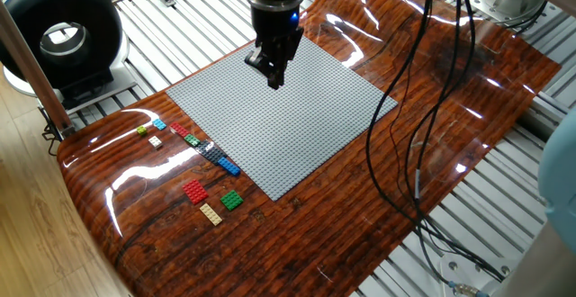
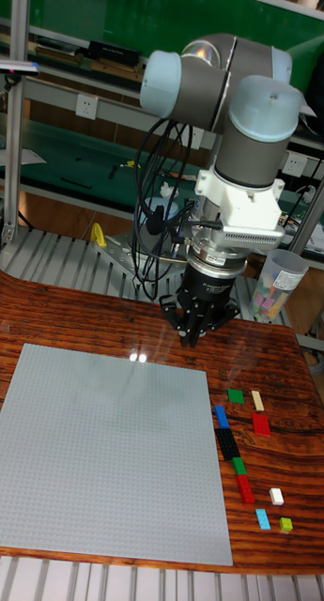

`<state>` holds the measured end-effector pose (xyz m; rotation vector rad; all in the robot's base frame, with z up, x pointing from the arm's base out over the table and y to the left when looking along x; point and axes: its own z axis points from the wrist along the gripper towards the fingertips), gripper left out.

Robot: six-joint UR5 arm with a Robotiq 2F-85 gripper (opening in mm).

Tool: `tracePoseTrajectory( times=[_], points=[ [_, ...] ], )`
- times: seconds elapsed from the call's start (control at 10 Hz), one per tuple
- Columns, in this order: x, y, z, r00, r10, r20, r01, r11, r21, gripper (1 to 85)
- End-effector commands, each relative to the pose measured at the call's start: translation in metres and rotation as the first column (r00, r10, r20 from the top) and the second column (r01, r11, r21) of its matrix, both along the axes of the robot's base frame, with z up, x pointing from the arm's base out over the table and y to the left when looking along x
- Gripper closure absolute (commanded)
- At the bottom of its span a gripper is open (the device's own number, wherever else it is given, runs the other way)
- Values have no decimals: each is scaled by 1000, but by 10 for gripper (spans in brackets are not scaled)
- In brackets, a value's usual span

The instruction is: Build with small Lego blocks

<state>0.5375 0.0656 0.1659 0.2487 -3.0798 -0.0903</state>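
Wood-grain table point(image 1: 297, 234) carries a bare baseplate point(image 1: 297, 126); nothing built. My claw point(image 1: 273, 69) hovers above it, narrow, empty. All bricks point(image 1: 205, 153) lie beside it.

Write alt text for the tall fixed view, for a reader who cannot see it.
A UR5 arm's gripper hangs above the far part of a large grey baseplate on a wood-grain table, holding nothing that can be seen. Small Lego blocks in several colours lie loose in a line right of the plate.
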Motion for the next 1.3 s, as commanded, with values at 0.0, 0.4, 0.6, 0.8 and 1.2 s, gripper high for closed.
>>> tracePoseTrajectory(
  times=[0.0, 0.4, 0.6, 0.8, 1.2],
  points=[
    [5, 0, 1, 998, -65, 15, 65, 998, 1, 673],
    [31, 24, -10, 992, -112, 50, 111, 994, 23, 657],
    [47, 29, -26, 991, -117, 70, 116, 993, 18, 657],
    [43, 21, -27, 993, -104, 54, 105, 994, -13, 657],
    [40, 11, -27, 995, -87, 48, 89, 995, -52, 650]
  ],
)
